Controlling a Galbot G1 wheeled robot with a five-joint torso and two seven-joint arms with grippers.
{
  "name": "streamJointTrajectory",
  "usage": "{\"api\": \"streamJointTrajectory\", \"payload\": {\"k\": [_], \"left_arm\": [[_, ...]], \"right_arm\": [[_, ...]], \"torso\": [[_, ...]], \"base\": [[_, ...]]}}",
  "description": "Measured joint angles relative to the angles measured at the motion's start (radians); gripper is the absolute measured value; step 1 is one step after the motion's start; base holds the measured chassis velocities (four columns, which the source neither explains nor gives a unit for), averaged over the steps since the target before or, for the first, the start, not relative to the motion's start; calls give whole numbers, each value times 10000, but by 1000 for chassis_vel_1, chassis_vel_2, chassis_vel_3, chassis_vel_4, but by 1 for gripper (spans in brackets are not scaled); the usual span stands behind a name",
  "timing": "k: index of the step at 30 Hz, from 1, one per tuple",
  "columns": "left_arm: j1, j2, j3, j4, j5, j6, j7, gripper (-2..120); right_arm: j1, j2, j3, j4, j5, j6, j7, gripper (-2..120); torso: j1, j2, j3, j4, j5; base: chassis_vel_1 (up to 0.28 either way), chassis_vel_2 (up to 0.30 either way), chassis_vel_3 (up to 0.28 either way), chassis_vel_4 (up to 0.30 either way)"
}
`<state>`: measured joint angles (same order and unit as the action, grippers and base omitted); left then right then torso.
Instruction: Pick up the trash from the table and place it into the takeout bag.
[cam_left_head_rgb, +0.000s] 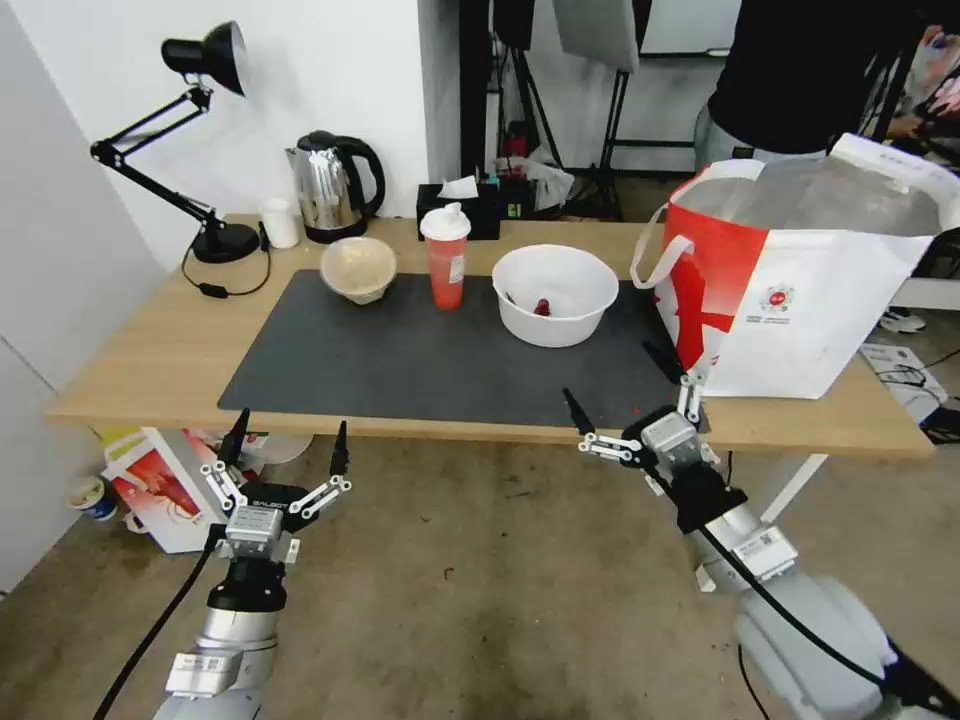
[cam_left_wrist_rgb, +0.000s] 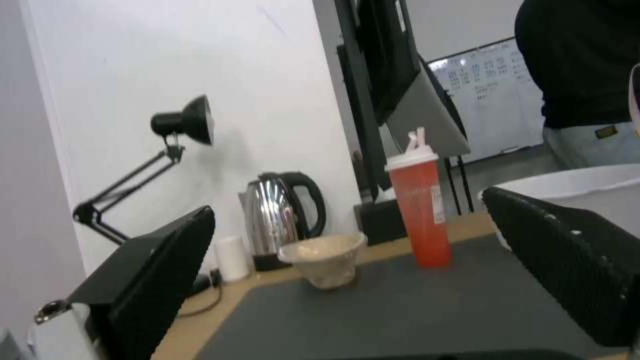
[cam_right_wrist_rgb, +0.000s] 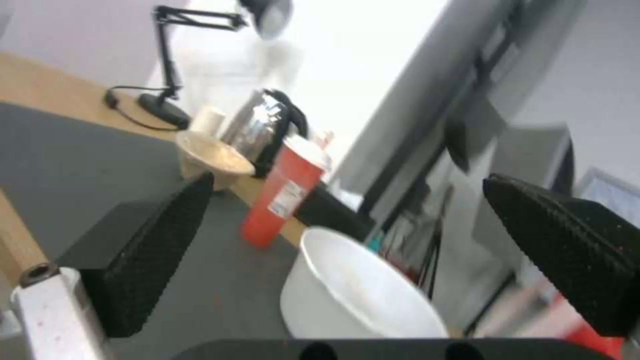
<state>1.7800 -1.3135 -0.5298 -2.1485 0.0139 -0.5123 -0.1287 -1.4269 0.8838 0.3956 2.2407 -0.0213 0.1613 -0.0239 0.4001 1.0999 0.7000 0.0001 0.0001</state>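
Head view showed the trash in a row on the dark mat (cam_left_head_rgb: 420, 365) of the table (cam_left_head_rgb: 150, 350): the beige pulp bowl (cam_left_head_rgb: 358, 268), the red-orange cup (cam_left_head_rgb: 445, 258) with its spouted lid, and the white plastic bowl (cam_left_head_rgb: 555, 293) holding red scraps. None had been lifted. The takeout bag (cam_left_head_rgb: 800, 280) stood open at the table's right end, just beside the white bowl.

The right gripper (cam_left_head_rgb: 628, 405) hung at the near table edge in front of the white bowl, fingers spread apart and empty. The left gripper (cam_left_head_rgb: 287, 448) waited below the front edge, likewise spread and empty.

Risks noted: the white bowl's wide, thin rim could slip or tilt in a pinch and spill scraps onto the mat; the tall cup looked liable to topple if brushed; the bag's soft wall and loop handle (cam_left_head_rgb: 655, 255) could snag an arm.
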Motion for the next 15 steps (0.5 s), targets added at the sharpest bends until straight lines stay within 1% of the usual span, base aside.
{"api": "streamJointTrajectory", "payload": {"k": [1, 3, 4, 15], "left_arm": [[0, 0, 0, 0, 0, 0, 0, 100], [43, 26, 39, 44, -128, 89, 28, 100], [100, 76, 76, 42, -272, 230, 50, 100], [335, 282, 245, 138, -918, 975, 10, 100]], "right_arm": [[0, 0, 0, 0, 0, 0, 0, 100], [149, -381, 63, -3, 63, 119, -121, 100], [172, -466, 111, -3, 101, 131, -145, 100], [378, -549, 170, 23, 522, 102, -120, 100]], "torso": [[0, 0, 0, 0, 0], [1, 0, 0, 3, -5], [2, 0, 0, -4, 0], [0, 0, 0, -3, -2]], "base": [[0, 0, 0, 0], [0, 0, 0, 0], [0, 0, 0, 0], [0, 0, 0, 0]]}}
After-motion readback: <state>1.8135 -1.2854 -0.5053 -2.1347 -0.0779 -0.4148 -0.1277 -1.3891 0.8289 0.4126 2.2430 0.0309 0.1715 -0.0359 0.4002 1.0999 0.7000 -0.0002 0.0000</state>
